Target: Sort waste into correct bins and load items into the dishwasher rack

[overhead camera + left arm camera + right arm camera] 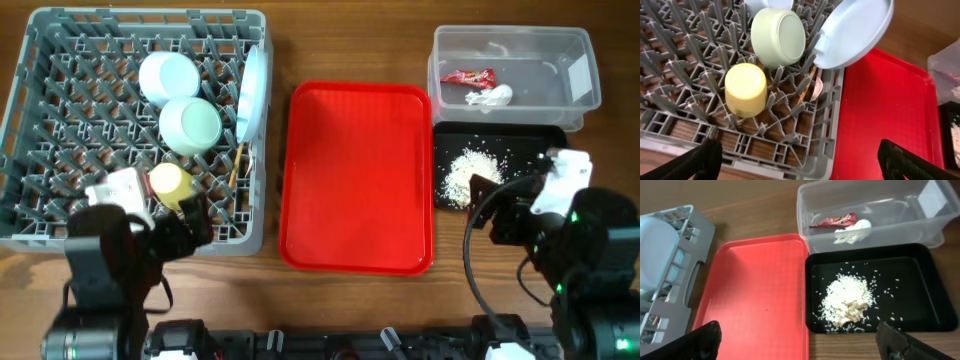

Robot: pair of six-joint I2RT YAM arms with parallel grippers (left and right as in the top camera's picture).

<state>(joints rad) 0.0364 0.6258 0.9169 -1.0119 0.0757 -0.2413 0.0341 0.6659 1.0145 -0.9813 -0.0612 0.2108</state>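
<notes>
The grey-blue dishwasher rack (40, 120) holds the white plate (252, 92) on edge, the mint bowl (190, 124), a pale bowl (167, 76), the yellow cup (167, 180) and chopsticks (237, 165). The fork is hidden. The clear tub (575, 60) holds the red wrapper (467, 76) and white tissue (490, 97). The black tray (545, 135) holds the rice scraps (464, 172). My left gripper (800, 162) is open and empty over the rack's near right corner (825, 155). My right gripper (800, 340) is open and empty above the near edge of the black tray (935, 280) and the red tray.
The flat red serving tray (360, 175) lies bare between the rack and the bins. Wooden table (350, 40) shows around everything. In the left wrist view the cup (746, 90), bowl (778, 36) and plate (855, 30) stand close ahead.
</notes>
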